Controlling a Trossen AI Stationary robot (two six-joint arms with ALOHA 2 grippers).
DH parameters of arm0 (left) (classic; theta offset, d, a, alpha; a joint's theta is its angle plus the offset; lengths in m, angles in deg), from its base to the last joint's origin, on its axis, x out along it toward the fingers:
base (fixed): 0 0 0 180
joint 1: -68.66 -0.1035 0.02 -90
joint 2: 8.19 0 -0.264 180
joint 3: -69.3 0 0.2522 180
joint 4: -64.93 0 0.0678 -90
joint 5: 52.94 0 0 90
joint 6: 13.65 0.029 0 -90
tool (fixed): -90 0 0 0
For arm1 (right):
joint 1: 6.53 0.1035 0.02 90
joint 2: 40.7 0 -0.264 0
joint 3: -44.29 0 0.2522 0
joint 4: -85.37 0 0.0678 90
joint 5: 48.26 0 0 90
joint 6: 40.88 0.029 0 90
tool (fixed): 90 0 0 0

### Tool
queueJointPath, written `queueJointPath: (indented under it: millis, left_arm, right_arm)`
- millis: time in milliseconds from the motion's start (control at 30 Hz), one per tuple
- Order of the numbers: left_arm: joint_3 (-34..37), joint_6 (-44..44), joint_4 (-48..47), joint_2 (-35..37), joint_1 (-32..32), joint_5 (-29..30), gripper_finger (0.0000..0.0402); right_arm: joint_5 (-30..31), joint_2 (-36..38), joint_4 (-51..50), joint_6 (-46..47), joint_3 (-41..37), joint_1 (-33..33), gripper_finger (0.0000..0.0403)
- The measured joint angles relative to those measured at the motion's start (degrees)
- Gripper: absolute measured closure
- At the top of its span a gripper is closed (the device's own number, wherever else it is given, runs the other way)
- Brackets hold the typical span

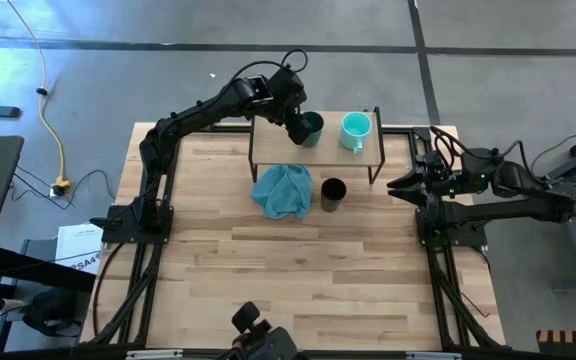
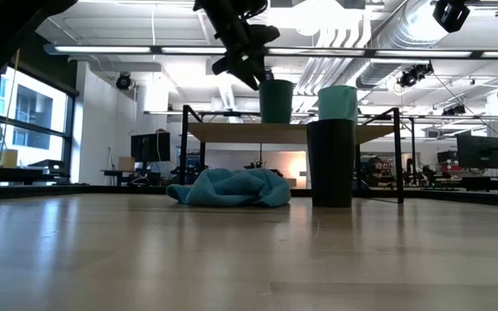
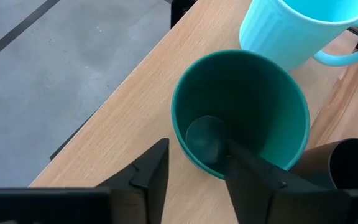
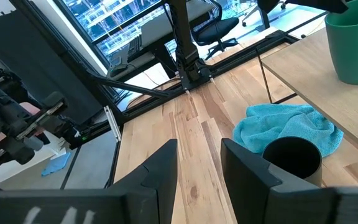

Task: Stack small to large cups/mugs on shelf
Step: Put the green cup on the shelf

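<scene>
While the dark teal-green cup (image 3: pixel 241 112) stands upright on the shelf (image 1: pixel 268 140) beside the light turquoise mug (image 1: pixel 355 128), the left gripper (image 3: pixel 194 165) straddles its rim, fingers parted, one inside the cup and one outside (contact cannot be told). Over the table's right part, the right gripper (image 4: pixel 199 165) waits with fingers apart, empty. On the tabletop (image 1: pixel 298 270) below, the black cup (image 1: pixel 333 192) sits next to the blue-teal cloth (image 1: pixel 282 190).

white sheet's (image 1: pixel 76 245) print only partly legible
</scene>
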State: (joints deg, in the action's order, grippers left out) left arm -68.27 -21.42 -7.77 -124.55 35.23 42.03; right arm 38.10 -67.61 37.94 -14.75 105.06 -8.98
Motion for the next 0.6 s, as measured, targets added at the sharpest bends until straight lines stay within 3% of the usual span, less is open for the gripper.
queueJointPath:
  millis: [233, 600]
  left_arm:
    - [0.00, -0.01, -0.87, 0.00, 0.00, -0.02, 0.0233]
    - [0.00, -1.32, -0.86, 0.00, 0.00, -1.61, 0.0213]
  right_arm:
    - [0.02, -0.01, 0.00, 0.00, 0.01, -0.02, 0.0291]
    - [0.02, -0.02, 0.00, 0.02, 0.01, 0.00, 0.0291]
